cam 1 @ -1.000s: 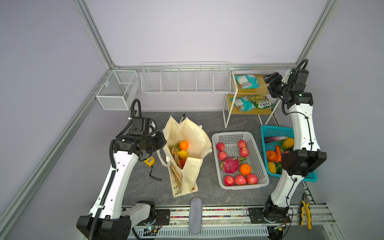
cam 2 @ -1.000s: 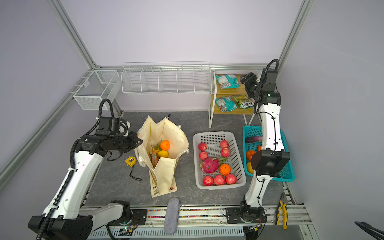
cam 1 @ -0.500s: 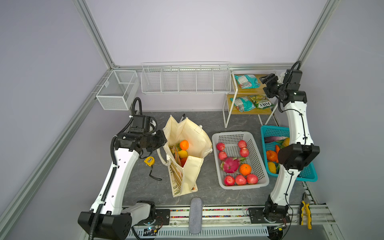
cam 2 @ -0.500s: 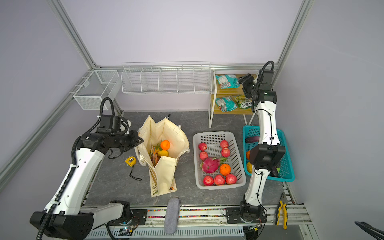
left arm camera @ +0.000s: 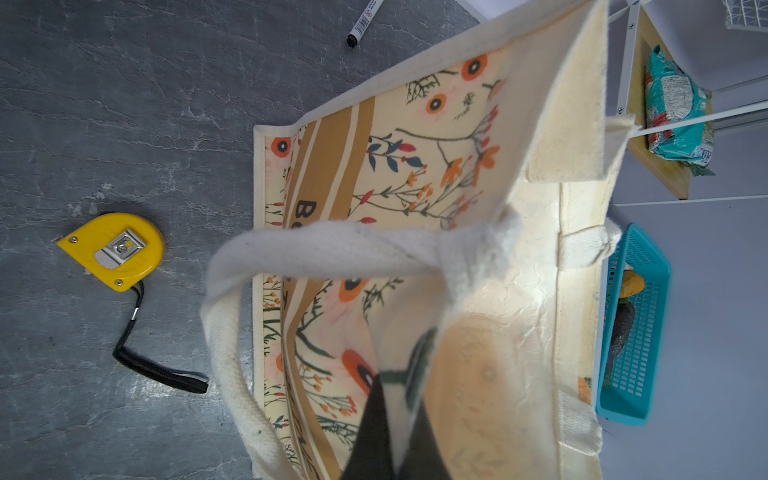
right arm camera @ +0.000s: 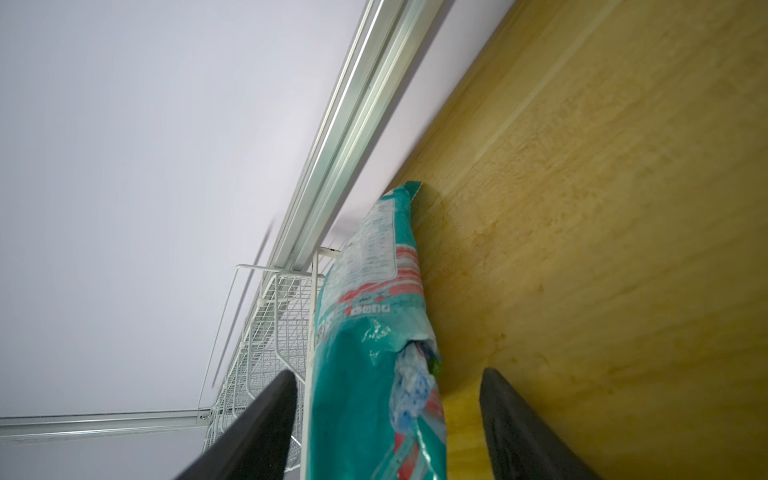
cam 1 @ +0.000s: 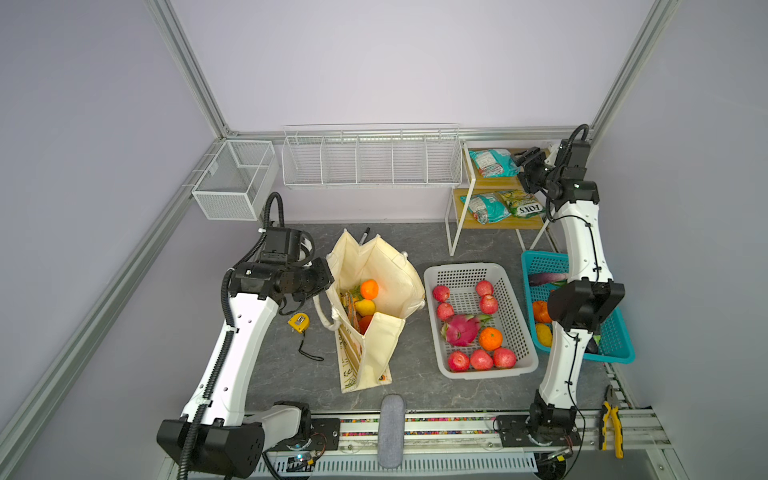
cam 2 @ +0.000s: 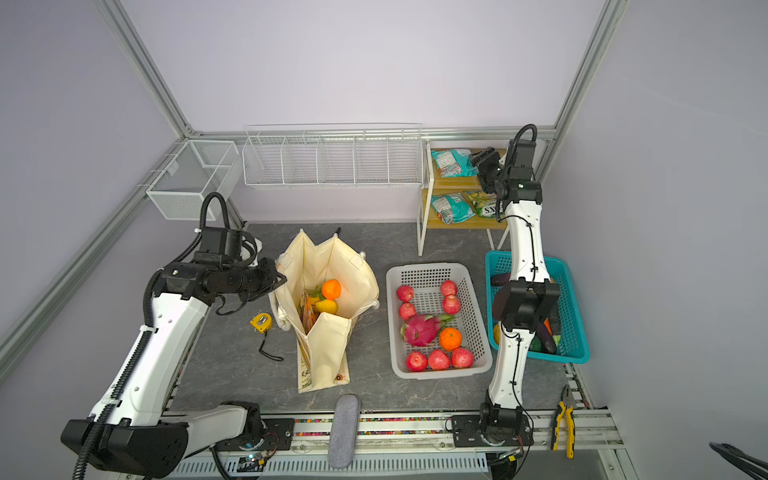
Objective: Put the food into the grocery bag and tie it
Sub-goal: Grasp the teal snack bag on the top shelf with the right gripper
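L gripper (cam 1: 327,277) clamped on grocery bag (cam 1: 390,270) rim — R gripper (right arm camera: 386,374) open astride teal packet (right arm camera: 370,291), shelf (cam 1: 498,183) upper right.

the left arm (cam 1: 245,332) at 8 o'clock and the right arm (cam 1: 579,237) at 3 o'clock in both top views share glossy white tapered shells dotted with small dark holes, boxy black joints and thin black cables, the left with ribbed black conduit, the right gripper (right arm camera: 388,374) with matte black fingers (right arm camera: 257,428).
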Motion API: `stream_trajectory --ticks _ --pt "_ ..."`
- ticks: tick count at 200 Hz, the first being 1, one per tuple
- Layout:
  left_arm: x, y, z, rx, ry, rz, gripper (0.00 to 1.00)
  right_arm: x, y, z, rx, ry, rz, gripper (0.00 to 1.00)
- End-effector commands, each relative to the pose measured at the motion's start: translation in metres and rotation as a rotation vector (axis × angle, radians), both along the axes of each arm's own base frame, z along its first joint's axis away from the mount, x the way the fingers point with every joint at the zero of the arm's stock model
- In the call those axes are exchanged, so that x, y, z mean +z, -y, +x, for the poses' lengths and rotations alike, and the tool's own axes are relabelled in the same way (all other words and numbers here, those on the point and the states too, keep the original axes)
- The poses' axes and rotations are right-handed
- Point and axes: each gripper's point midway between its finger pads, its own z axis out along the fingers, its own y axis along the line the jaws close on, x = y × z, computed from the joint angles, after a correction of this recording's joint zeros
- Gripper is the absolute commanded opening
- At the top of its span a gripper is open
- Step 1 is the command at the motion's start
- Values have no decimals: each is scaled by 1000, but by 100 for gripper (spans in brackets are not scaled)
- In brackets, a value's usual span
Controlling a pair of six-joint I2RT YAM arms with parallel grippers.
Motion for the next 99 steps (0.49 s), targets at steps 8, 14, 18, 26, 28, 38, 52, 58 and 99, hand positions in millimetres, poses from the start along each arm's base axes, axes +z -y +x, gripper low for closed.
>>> stream_trajectory --ticks 8,14,18,26,28,38,52,58,99 --pt "17 -1 1 13 56 -12 0 -3 -18 5 29 3 15 70" --pt "17 -1 1 14 59 -12 0 -4 -21 5 34 1 13 69" --pt "17 -1 1 15 57 -13 0 -5 -22 6 36 1 11 68" --pt "16 -1 1 16 58 -12 0 -6 -25 6 39 1 8 67" --pt "17 -1 1 17 59 -12 0 -7 -25 7 38 -1 7 67" --pt "17 -1 0 17 58 -12 0 -5 -25 7 34 5 5 64" --pt "17 -2 -1 18 60 -12 0 -3 -24 8 26 13 8 61" --pt "16 -2 -1 19 58 -12 0 -2 -23 9 21 18 7 59" --pt "17 -2 -3 18 60 -13 0 4 -19 10 -1 36 14 43"
